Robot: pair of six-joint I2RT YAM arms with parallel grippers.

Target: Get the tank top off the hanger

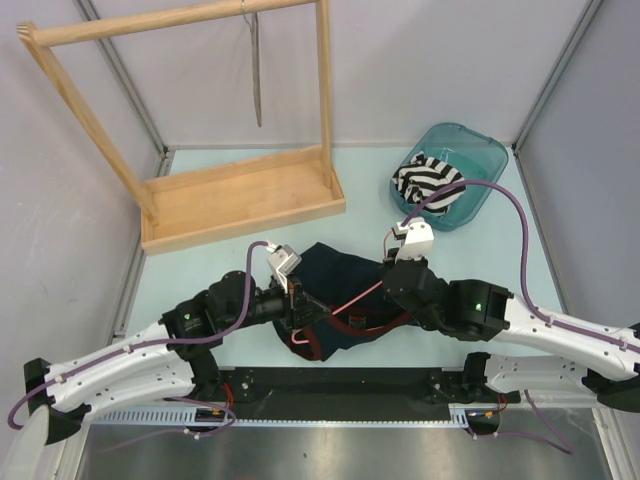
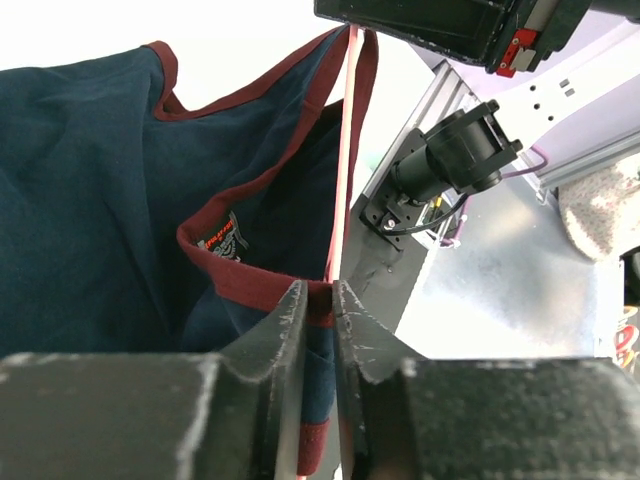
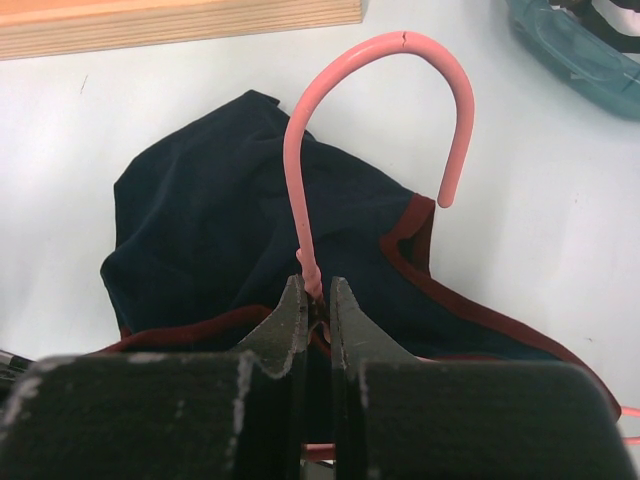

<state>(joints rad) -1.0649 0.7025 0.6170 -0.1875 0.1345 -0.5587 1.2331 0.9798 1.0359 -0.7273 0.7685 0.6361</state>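
Note:
A navy tank top (image 1: pixel 335 290) with dark red trim lies at the near middle of the table on a pink wire hanger (image 1: pixel 360 296). My left gripper (image 1: pixel 298 305) is shut on the tank top's red-trimmed edge (image 2: pixel 318 300); the navy cloth (image 2: pixel 90 200) spreads to the left in the left wrist view, with the hanger's pink wire (image 2: pixel 345 150) running up beside the strap. My right gripper (image 1: pixel 390 262) is shut on the hanger's neck (image 3: pixel 316 285) just under its hook (image 3: pixel 380 60), with the tank top (image 3: pixel 200 230) lying beyond it.
A wooden rack with a tray base (image 1: pixel 240 205) stands at the back left, its top rail (image 1: pixel 170 22) overhead. A teal bin (image 1: pixel 452 172) with striped black-and-white cloth (image 1: pixel 425 178) sits at the back right. Grey walls close in both sides.

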